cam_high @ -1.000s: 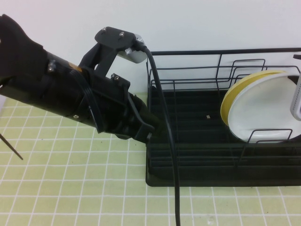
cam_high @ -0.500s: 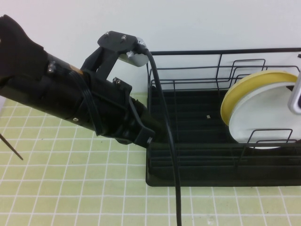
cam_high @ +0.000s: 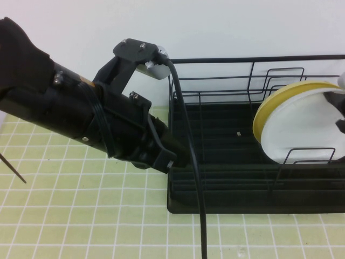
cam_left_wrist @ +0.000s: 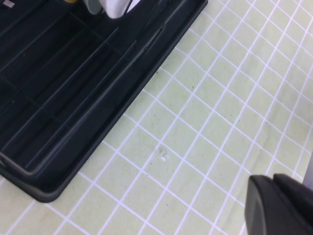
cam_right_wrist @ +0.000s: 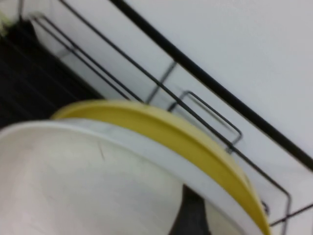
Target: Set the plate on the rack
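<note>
My left gripper (cam_left_wrist: 274, 196) hangs over the green checked mat (cam_high: 81, 216), just beside the black dish rack (cam_high: 215, 200), its 2 jaws pressed together on nothing; farther back a yellow plate and a white plate (cam_high: 299, 127) stand on edge in the rack's wire slots; my right gripper (cam_high: 339, 110) is by the white plate's face; I cannot tell if it is spread or squeezed.

White wall (cam_high: 242, 27), green-tiled tabletop (cam_high: 81, 216)
</note>
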Controlling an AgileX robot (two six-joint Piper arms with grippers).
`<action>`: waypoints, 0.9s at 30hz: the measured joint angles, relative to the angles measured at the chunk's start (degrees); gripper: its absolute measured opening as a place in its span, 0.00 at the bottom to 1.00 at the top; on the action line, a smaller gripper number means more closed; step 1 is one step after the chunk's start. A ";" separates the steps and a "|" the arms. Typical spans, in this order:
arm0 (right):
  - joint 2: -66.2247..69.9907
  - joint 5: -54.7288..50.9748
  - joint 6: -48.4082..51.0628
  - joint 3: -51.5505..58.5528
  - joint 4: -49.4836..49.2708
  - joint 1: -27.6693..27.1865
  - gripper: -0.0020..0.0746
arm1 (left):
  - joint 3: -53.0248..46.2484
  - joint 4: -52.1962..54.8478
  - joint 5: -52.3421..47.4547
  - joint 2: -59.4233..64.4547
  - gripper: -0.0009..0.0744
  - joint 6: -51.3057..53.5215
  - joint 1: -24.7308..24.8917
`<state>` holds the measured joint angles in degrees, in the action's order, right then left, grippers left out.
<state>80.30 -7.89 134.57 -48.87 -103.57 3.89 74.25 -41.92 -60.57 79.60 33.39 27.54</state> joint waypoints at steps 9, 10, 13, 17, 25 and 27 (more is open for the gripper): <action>4.14 2.17 -6.54 0.00 0.00 0.00 0.73 | 0.00 0.00 -2.14 0.00 0.01 0.00 0.00; 4.50 2.31 -7.18 0.00 0.00 0.00 0.73 | 0.00 0.00 -2.14 0.00 0.01 0.00 0.00; 4.99 2.84 -10.75 0.00 0.00 0.00 0.73 | 0.00 0.00 -2.04 0.00 0.01 0.00 0.00; 4.99 2.77 -14.48 0.00 0.00 0.00 0.73 | 0.00 0.00 -2.04 0.00 0.01 0.42 0.00; 4.99 -1.45 -14.90 2.90 0.00 0.00 0.73 | 0.00 0.22 -2.04 0.00 0.01 1.10 0.00; 4.99 -4.14 -13.43 5.01 0.00 0.00 0.73 | 0.00 0.22 -2.04 0.00 0.01 1.10 0.00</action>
<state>85.29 -12.03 121.14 -43.86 -103.57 3.89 74.25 -41.69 -62.61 79.60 34.48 27.54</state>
